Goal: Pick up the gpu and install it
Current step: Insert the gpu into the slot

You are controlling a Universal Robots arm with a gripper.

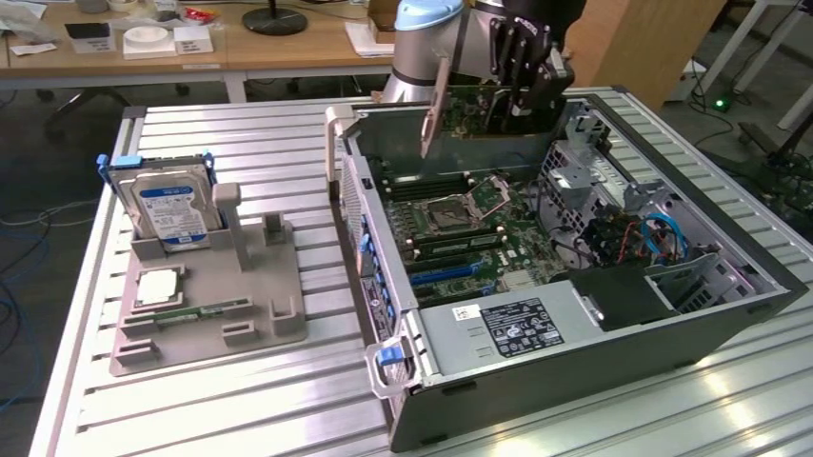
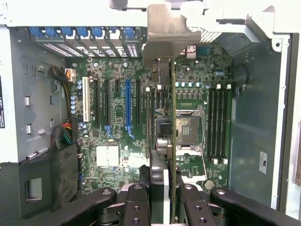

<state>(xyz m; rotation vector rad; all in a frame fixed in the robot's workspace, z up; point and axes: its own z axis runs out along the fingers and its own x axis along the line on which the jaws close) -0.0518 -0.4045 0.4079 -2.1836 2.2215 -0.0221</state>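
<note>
GPU (image 1: 477, 114), a thin flat dark-green expansion card with a silvery metal end bracket (image 1: 436, 105), hung on edge above the rear part of the open dark-grey computer case (image 1: 597, 367), clear of everything inside it. Black two-fingered gripper (image 1: 524, 103) had its jaws drawn narrow and clamped on the card's upper edge, one finger on each face; that grip likely left the connector edge free and pointing down at the green motherboard (image 1: 508, 238) on the case floor. In the wrist view the GPU (image 2: 172, 122) showed as a thin line running away from the gripper (image 2: 165, 197), with the bracket (image 2: 170, 33) at the far end, towards the case's rear row of blue-tabbed slot covers (image 2: 80, 33). The card's edge lay over the square silver processor socket (image 2: 188, 129) side of the board, beside the long blue expansion slot (image 2: 127, 108) and parallel to it, not above it, so alignment with a slot looked unfinished. Holding the card upright and parallel to the slots was probably meant to keep it square to them. Outside the case, on the slatted aluminium table (image 1: 254, 133), a grey moulded parts holder (image 1: 209, 314) stood just beside the case wall, with a boxy silver hard drive with blue label (image 1: 171, 209) upright in it. One upright cradle (image 1: 273, 233) on that holder stood vacant.
</note>
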